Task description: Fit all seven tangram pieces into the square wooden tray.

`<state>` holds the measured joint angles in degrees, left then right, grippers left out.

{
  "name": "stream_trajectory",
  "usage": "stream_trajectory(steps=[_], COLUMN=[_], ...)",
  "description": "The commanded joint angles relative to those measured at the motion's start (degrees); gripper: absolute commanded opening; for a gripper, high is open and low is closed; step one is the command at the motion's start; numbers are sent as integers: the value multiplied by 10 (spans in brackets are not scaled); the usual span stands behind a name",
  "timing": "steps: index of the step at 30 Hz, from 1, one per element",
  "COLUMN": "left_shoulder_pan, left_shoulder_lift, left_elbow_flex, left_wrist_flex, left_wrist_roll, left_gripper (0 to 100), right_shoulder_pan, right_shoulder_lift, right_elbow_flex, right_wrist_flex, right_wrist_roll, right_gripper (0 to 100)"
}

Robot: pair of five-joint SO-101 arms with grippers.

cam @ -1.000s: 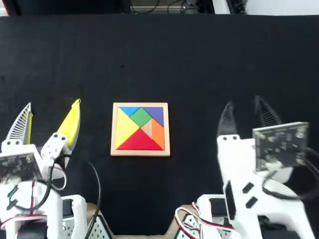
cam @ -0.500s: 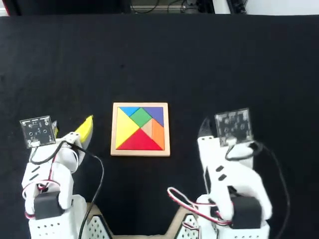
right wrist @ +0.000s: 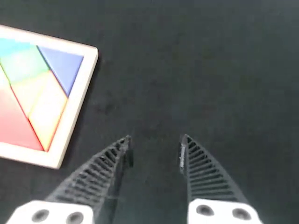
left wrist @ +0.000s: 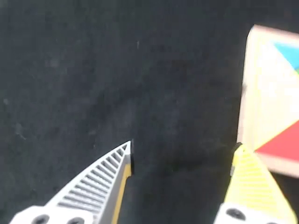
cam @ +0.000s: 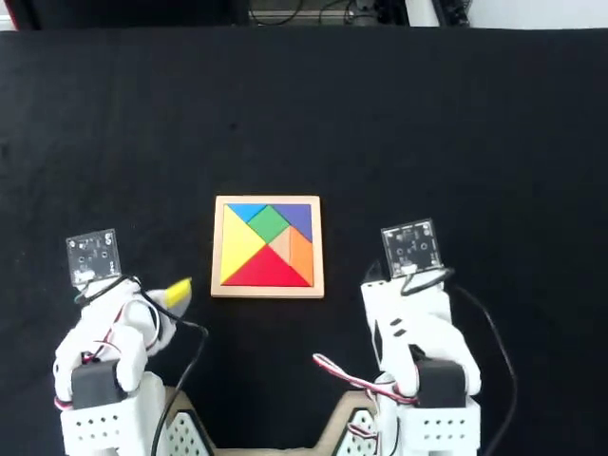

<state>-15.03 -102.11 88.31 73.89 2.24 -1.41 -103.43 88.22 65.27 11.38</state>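
- Along the near edge of the table, both arms sit folded back over their bases, well short of the puzzle.
- Left gripper [left wrist: 184, 147]: jaws spread wide, holding nothing – only black cloth [left wrist: 93, 70] lies between them. Its yellow finger [left wrist: 247, 177] points towards the near corner of the tray.
- Right gripper [right wrist: 156, 138]: jaws moderately parted, also empty, over bare cloth beside the tray's other flank.
- Between the two arms and a little farther out lies the square wooden tray [cam: 268, 293]. The tangram pieces appear seated flush in it: red triangle [cam: 266, 274] nearest, yellow triangle [cam: 237, 249] and orange piece [cam: 301, 252] behind, green square [cam: 270, 222] and two blue pieces at the far rim.
- Risk, as I judge it: the job looks done, so any further reach is the hazard – an open finger swinging out could clip the rim, skid the light tray and jolt a piece up out of its seat.
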Motion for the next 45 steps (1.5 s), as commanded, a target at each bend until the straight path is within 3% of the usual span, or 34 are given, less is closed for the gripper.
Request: stream_trajectory(steps=[1,6,14,20,23,30,38,45], left_shoulder_pan=[0,0,-7,-54,-67,-62,-58,19], left_shoulder_lift=[-2,-2,-2,-2,-2,-2,-2,-2], left_elbow_flex=[24,53,59,59,59,54,58,59], left_wrist_flex=[7,-4,-5,-7,-7,-5,-6,-6], left_wrist_roll=[-8,-109,-115,-114,-114,-54,-50,-47], left_gripper=[334,333,318,23,68,35,35,34], right_shoulder_pan=[-5,-5,-5,-5,-5,-5,-4,62], right_shoulder_lift=[-41,-40,-40,-40,-40,-40,-40,-40], right_elbow_flex=[26,40,-1,1,4,69,75,77], right_wrist_flex=[-5,35,87,86,86,74,91,91], right_wrist_roll=[-2,2,2,1,0,1,-2,2], right_gripper=[166,169,170,170,170,170,166,166])
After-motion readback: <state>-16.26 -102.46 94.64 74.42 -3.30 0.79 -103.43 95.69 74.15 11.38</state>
